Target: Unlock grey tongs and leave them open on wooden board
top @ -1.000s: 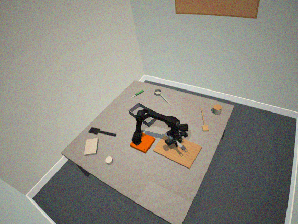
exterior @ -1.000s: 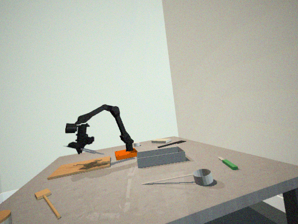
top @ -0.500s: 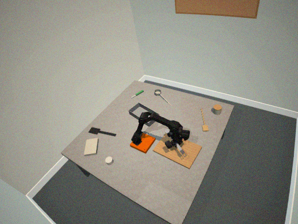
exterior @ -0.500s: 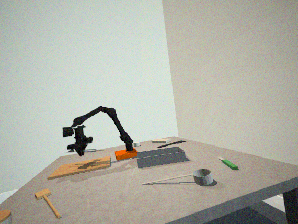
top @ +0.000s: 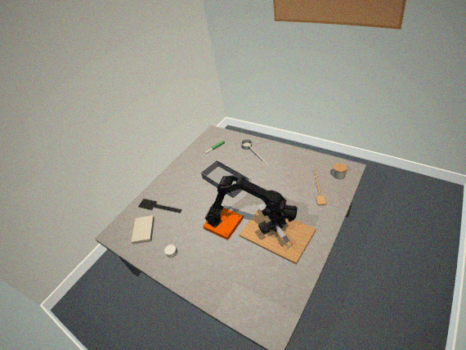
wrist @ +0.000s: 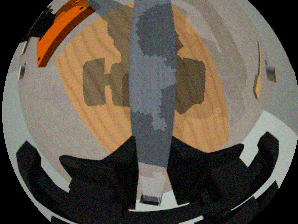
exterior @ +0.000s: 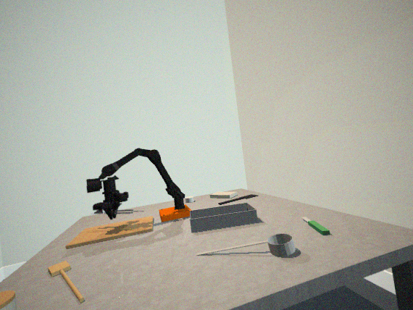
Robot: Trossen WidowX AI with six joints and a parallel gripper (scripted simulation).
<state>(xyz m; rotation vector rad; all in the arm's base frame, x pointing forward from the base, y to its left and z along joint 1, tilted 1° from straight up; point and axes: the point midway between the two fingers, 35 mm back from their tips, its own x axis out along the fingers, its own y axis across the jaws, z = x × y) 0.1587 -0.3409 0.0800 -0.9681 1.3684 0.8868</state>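
Note:
The grey tongs [top: 281,233] [exterior: 131,211] [wrist: 152,100] are held off the table, above the wooden board [top: 304,233] [exterior: 83,235] [wrist: 102,122]. They lie roughly level in the exterior view. In the wrist view their broad grey side runs from the top of the picture down between the fingers, with a paler, narrow end below. My gripper [top: 278,226] [exterior: 112,215] [wrist: 149,134] points down and is shut on the tongs. Whether their arms are apart cannot be told. The roasting tin [exterior: 224,219] stands behind the arm's base with no tongs across it.
The orange base [top: 229,225] [exterior: 174,214] is beside the board. A wooden mallet-like tool [top: 321,199] [exterior: 59,268], a wood-topped pot [top: 340,172], a strainer-like pan [top: 246,144] [exterior: 281,246], a green-handled tool [top: 218,145] [exterior: 319,227] and a black spatula [top: 163,207] [exterior: 237,199] lie farther off.

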